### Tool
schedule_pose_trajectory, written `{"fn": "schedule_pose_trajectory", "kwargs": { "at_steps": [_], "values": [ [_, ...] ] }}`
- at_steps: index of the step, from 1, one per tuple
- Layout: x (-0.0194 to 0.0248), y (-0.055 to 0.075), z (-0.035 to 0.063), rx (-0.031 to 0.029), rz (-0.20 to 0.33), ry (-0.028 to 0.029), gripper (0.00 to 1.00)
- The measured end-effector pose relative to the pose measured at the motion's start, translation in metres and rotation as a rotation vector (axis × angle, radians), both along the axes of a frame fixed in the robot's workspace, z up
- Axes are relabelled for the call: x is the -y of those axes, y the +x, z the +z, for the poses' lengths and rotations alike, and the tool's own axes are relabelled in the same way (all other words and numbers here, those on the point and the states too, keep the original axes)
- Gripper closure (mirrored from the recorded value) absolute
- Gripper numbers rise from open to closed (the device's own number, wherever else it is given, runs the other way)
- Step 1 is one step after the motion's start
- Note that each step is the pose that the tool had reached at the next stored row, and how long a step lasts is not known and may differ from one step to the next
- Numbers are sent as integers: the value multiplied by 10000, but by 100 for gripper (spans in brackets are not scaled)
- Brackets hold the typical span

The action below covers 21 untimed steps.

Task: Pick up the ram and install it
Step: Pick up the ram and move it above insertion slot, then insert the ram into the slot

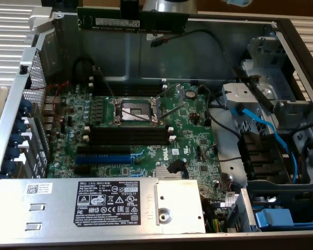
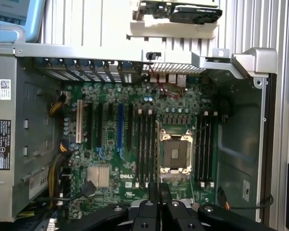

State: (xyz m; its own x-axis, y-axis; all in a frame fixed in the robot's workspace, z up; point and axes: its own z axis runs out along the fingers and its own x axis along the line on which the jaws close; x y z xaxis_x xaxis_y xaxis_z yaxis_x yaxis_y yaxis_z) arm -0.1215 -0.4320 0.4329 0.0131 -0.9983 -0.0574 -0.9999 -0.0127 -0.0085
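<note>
One ram in play, and it's up in the air. The gripper has its jaws pinching the ram along the upper edge. The stick hangs level, broadside to the exterior view, with one pale label facing out. It sits high over the far wall of the open computer case, well apart from the board below.

Down inside there's one green motherboard with one processor socket at its middle. The black slots come in two banks, one on each side of the socket, with white clips at their ends. How many single slots are in each bank I can't tell. Nothing stands in either bank.

One blue expansion slot lies just in front of the nearer bank. One grey power supply with a big label fills the near edge.

In the wrist view the jaws sit nearly closed, looking straight down at the socket.
</note>
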Motion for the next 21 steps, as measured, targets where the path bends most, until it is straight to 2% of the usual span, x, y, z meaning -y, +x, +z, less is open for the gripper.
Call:
{"fn": "schedule_pose_trajectory", "kwargs": {
  "at_steps": [9, 14, 21],
  "values": [
    [-69, 0, -153, 1, -116, -28, 88],
    [-116, 12, -196, 0, -165, -31, 88],
    [-122, 14, -200, 0, -184, -34, 88]
  ]
}}
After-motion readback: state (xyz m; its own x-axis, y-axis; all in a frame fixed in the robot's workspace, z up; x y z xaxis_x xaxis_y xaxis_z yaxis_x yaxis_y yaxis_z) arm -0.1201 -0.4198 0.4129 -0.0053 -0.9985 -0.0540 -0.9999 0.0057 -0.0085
